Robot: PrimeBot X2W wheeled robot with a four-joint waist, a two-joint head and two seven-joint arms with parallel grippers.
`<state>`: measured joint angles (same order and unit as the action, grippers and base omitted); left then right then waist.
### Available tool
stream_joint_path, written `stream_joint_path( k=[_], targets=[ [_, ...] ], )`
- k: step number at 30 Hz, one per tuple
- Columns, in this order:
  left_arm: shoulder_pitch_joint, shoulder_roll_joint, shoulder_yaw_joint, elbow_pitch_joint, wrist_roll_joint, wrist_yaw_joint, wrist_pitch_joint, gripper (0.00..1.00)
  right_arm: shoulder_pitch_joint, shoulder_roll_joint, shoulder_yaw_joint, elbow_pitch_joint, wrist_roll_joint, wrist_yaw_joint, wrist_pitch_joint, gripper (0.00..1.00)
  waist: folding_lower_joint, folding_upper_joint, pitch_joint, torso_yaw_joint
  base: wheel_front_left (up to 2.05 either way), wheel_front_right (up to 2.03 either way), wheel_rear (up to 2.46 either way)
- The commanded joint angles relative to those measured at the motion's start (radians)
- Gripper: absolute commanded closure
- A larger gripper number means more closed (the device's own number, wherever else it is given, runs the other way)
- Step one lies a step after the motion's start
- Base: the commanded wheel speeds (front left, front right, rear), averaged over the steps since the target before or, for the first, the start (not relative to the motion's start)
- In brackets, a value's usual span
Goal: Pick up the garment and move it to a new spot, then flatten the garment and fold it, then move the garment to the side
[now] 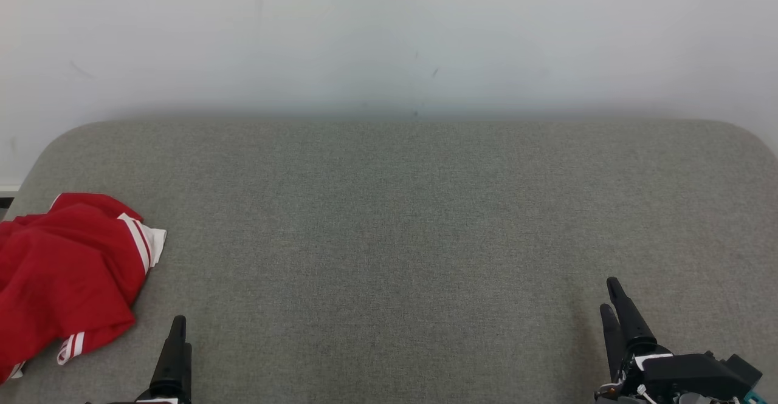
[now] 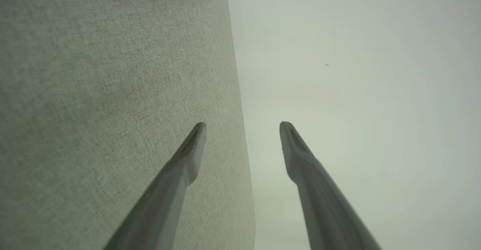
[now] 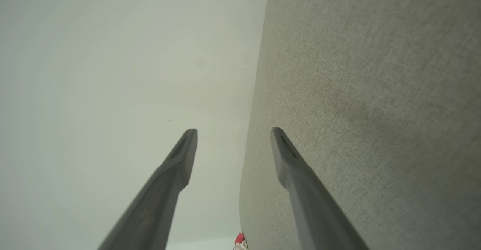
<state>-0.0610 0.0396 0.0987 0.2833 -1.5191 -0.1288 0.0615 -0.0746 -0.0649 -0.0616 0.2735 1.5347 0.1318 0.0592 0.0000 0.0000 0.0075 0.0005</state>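
garment [image 1: 67,270] check from my remote seat: the red thing with white stripes sits crumpled in a heap at the far left edge of the grey fabric surface [image 1: 389,240], and part of it runs off the left side of the head view. white trim shows along one edge and again down at the lower hem. both grippers are apart from it.

left gripper [image 2: 242,125] is at the lower left of the head view, just right of the heap, near it but not touching. in the left wrist view its two fingers [image 2: 188,156] stand clearly spread and empty, and a scrap of the red and white cloth peeks in at the top edge.

right gripper [image 3: 233,130] is at the lower right of the head view, well apart from the garment, over on the opposite side of the surface. its fingers are spread too, holding nothing, with the pale wall [image 1: 389,39] behind one and the grey fabric behind the other. a tiny bit of red shows at the bottom of the right wrist view.
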Motion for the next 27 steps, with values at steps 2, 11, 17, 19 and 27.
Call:
stream_joint_path(
  k=[2, 11, 17, 19, 27],
  targets=[
    [-0.005, 0.005, 0.001, -0.017, 0.053, 0.0, -0.016, 0.0, -0.015, -0.013, 0.009, -0.016, -0.055, 0.0, -0.015, 0.0, 0.0, 0.0, 0.001, 0.0, 0.0, 0.0, 0.0],
    [0.006, 0.005, 0.006, -0.025, 0.258, -0.001, -0.056, 0.0, -0.009, -0.013, 0.018, -0.008, -0.248, 0.0, -0.055, 0.0, 0.0, 0.0, 0.003, 0.001, 0.0, 0.0, 0.0],
    [0.012, 0.006, 0.004, -0.023, 0.38, -0.001, -0.08, 0.0, -0.003, -0.006, 0.015, -0.013, -0.375, 0.0, -0.079, 0.0, 0.0, 0.0, 0.004, 0.002, 0.0, 0.0, 0.0],
    [0.013, 0.006, 0.003, -0.024, 0.402, -0.001, -0.084, 0.0, -0.003, -0.006, 0.017, -0.013, -0.394, 0.0, -0.083, 0.0, 0.0, 0.0, 0.004, 0.002, 0.0, 0.0, 0.0],
    [0.024, 0.007, -0.011, -0.038, 0.566, 0.008, -0.117, 0.0, 0.006, -0.006, 0.029, -0.01, -0.547, -0.001, -0.116, 0.0, 0.0, 0.0, 0.004, 0.0, 0.0, 0.0, 0.0]
  ],
)
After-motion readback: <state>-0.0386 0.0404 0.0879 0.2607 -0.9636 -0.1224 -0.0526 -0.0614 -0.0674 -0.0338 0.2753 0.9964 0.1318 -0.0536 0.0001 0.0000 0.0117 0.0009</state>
